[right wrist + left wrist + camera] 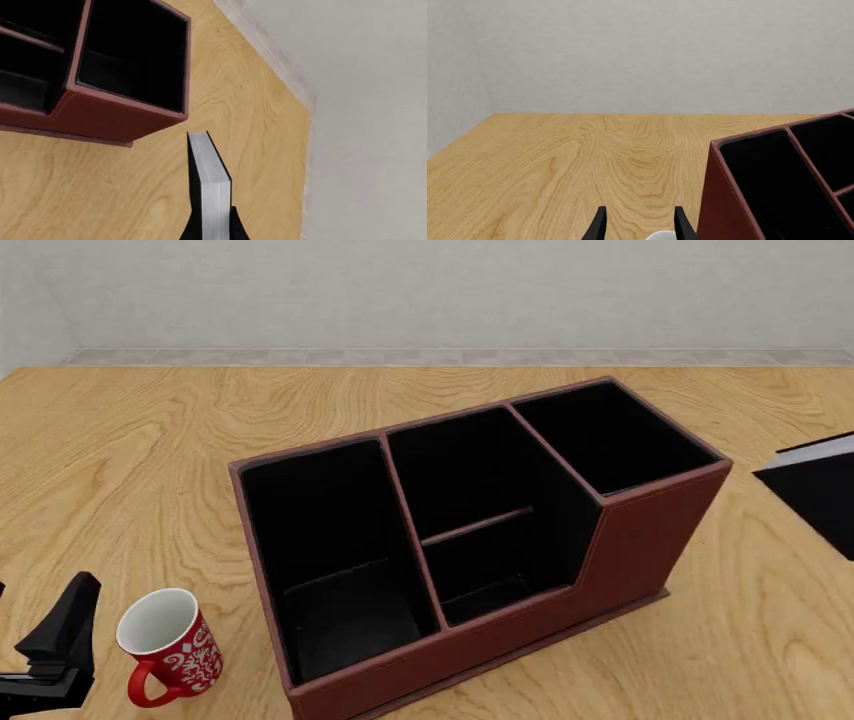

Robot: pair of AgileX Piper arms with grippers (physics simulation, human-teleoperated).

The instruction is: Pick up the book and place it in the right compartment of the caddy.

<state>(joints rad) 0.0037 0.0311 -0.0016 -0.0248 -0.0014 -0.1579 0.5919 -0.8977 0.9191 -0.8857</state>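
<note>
Right tool [212,227] clamps book [208,170] edge-on, spine vertical, lifted so it can slot into caddy's [641,540] narrow right compartment [607,435]. Left tool [639,227] open, empty.

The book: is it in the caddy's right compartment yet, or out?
Out. The book is at the front view's right edge, apart from the caddy; the right compartment shows only black lining. The right gripper is shut on it.

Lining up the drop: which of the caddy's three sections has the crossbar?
The middle section of the caddy. A thin bar spans it; the wide left section and the narrow right compartment have none.
</note>
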